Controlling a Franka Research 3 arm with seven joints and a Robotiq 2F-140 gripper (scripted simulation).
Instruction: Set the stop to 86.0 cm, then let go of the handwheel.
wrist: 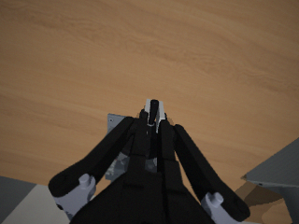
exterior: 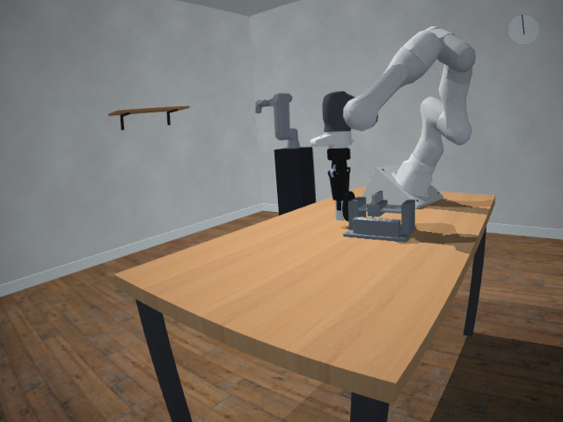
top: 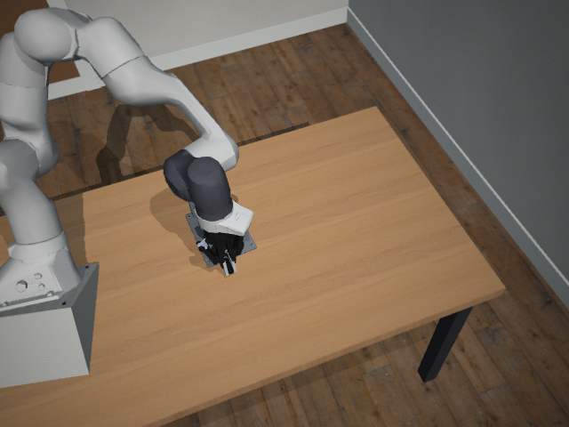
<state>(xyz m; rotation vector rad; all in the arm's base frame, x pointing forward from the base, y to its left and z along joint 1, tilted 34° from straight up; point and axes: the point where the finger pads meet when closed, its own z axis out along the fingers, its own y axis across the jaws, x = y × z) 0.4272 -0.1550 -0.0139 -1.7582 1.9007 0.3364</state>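
A small grey stop fixture (exterior: pixel 379 220) stands on a grey baseplate on the wooden table, with two end blocks, a screw rod and a sliding stop block (exterior: pixel 376 207) between them. A dark handwheel (exterior: pixel 347 207) sits at its left end. My gripper (exterior: pixel 339 211) points straight down at that end and is shut on the handwheel's handle; it shows as a thin dark pin between the fingertips in the wrist view (wrist: pixel 153 112). In the overhead view the gripper (top: pixel 228 266) and the wrist hide most of the fixture (top: pixel 221 241).
The arm's grey pedestal (top: pixel 44 328) stands at the table's left end. A second small arm on a black column (exterior: pixel 293 179) stands behind the table. A wall shelf (exterior: pixel 148 110) hangs at the far left.
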